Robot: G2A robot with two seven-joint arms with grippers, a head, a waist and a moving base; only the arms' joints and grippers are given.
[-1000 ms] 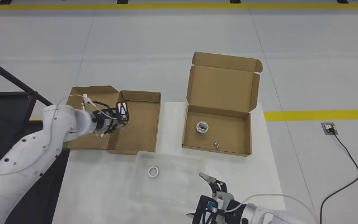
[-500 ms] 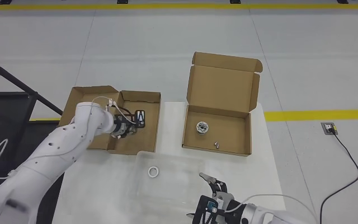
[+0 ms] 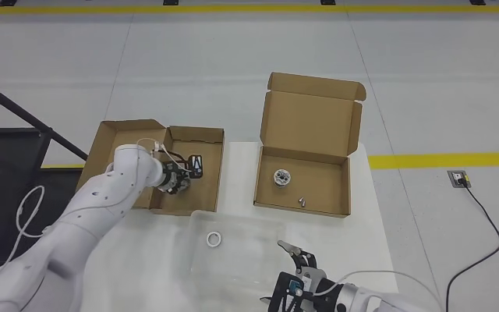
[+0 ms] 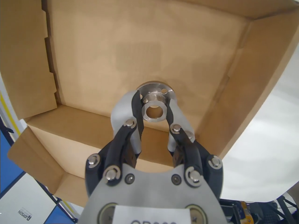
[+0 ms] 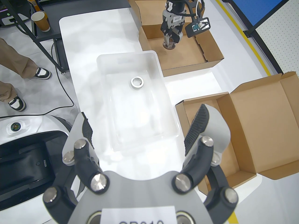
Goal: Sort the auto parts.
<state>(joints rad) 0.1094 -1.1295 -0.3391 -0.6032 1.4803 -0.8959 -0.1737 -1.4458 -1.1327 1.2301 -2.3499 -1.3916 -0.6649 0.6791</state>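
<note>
Left arm has shifted over the last second from the hinge side of the left box (image 3: 207, 187) further in over its floor, and now hangs low inside it; the right arm has not budged. Left fingers (image 4: 121, 111) are clamped on the collar of a flanged metal part (image 4: 154, 90), flange down, close to the cardboard floor and near a box wall. Whether flange and floor touch, you cannot tell from these views. Right fingers (image 5: 205, 127) stand spread wide with nothing between them, over the near edge of the table (image 3: 156, 265) beside the clear bin (image 3: 238, 214), where one ring (image 3: 212, 239) lies. The right box (image 3: 323, 183) holds a round part (image 3: 281, 178). Risks, as judged: (1) if you let go while the flange hangs off the floor, the part may land on its rim, tip and roll to the wall. (2) The grip is on a short smooth collar, so a sideways nudge could let it slip or cock. (3) The fingertips sit just above the flange; a pull-out that is not straight up may hook it and drag the part, or the light box, along. (4) The wall is near, so watch the wrist hardware against the cardboard rim on the way out.
</note>
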